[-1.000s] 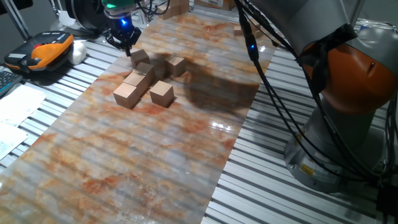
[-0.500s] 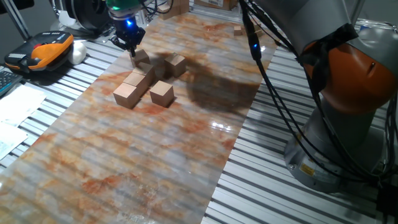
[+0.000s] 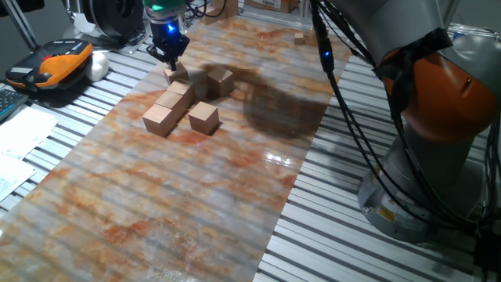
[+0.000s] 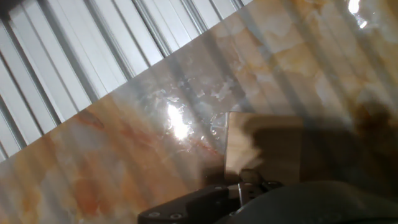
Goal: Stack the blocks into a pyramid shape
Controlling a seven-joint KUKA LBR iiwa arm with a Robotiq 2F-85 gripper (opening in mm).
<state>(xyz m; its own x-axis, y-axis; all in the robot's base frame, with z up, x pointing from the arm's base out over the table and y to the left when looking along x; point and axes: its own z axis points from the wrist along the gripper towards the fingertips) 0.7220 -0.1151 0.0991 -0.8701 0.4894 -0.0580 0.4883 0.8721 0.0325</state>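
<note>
The big orange-and-grey arm [image 3: 438,102] fills the right side, its cables looping over the bench [image 3: 196,204], a ribbed metal top covered with a marbled orange-and-cream sheet. Out at the far left end hangs the claw [image 3: 170,56], a blue light glowing on it, pointing straight down over the farthest block [image 3: 176,73] of the cluster. The fingers are closed, but from the fixed view I cannot tell whether they touch that block; the hand view shows only a dark piece of the claw at the bottom edge with a tan block face [image 4: 261,146] just beyond it.

The blocks sit together on the sheet's far-left part. A row of blocks [image 3: 171,105] runs diagonally, its long axis from the near left up toward the claw, faces touching. One cube [image 3: 203,117] stands just beside the row's near end, to its right. Another cube [image 3: 221,80] lies in the arm's shadow, right of the claw. They are cubes, so none has a long side of its own; their edges sit skewed to the bench edge.
</note>
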